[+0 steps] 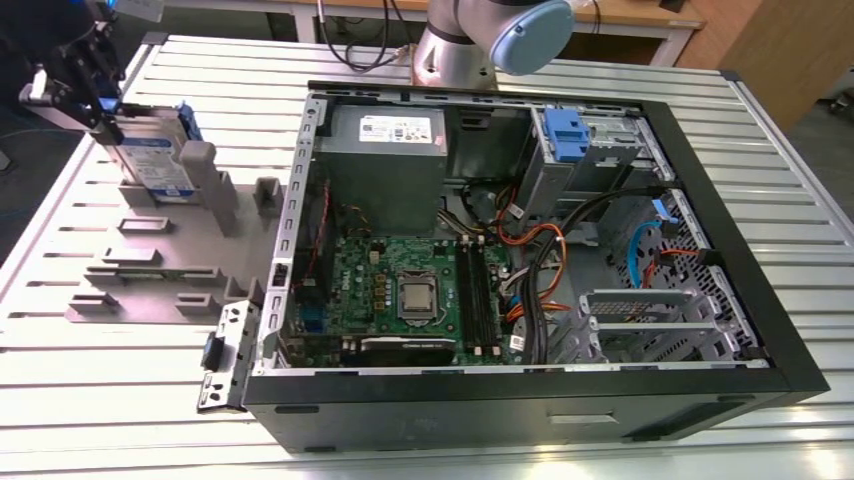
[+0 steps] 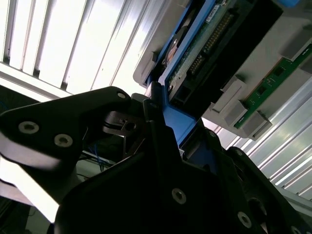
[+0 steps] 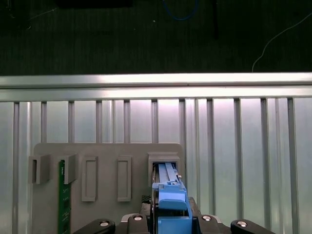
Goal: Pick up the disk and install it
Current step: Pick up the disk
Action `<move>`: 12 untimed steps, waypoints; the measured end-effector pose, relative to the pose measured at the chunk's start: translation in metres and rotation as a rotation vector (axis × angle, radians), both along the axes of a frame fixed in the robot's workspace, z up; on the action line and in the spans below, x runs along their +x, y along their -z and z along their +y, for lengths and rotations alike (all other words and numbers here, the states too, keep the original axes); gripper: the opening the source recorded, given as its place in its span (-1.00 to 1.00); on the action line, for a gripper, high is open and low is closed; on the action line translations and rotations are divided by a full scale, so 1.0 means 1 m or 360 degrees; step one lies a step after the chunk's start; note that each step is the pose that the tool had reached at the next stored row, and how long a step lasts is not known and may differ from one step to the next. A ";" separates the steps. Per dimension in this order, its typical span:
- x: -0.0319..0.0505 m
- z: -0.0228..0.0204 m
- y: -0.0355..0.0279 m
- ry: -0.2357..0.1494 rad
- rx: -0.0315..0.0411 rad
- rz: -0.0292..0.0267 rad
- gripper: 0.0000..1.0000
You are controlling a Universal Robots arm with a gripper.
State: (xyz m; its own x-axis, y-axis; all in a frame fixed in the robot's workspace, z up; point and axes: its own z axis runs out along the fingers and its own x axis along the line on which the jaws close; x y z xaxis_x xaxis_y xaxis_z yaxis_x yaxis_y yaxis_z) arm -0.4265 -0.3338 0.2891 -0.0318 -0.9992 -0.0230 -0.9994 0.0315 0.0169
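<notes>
Disk (image 1: 150, 155) stands on edge in the grey rack (image 1: 147, 262), directly under the gripper (image 1: 115, 106), whose jaws pinch its blue top edge.

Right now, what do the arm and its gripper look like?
The arm is a silver-grey metal tube with a rounded light-blue joint cap. The gripper, in the second wrist view, is matte black, made of angular plates fastened with small silver screws.
</notes>
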 end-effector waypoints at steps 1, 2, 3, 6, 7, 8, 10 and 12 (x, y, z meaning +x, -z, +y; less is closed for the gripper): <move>0.0000 0.0000 -0.0005 0.0000 0.0000 -0.00003 -0.27; 0.0000 0.0000 -0.0012 0.0000 0.0000 -0.00003 -0.27; 0.0000 0.0000 -0.0019 0.0000 0.0000 -0.00005 -0.27; 0.0000 0.0000 -0.0043 0.0000 0.0000 -0.00002 -0.27; 0.0000 0.0000 -0.0052 0.0000 0.0000 -0.00001 -0.27; 0.0000 0.0000 -0.0060 0.0000 0.0000 -0.00003 -0.27; 0.0000 0.0000 -0.0076 0.0000 0.0000 -0.00004 -0.27; 0.0000 0.0000 -0.0094 0.0000 0.0000 -0.00003 -0.27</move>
State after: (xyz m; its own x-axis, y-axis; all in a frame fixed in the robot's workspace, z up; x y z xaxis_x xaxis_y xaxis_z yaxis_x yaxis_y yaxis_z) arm -0.4265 -0.3338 0.2985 -0.0319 -0.9992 -0.0231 -0.9994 0.0315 0.0167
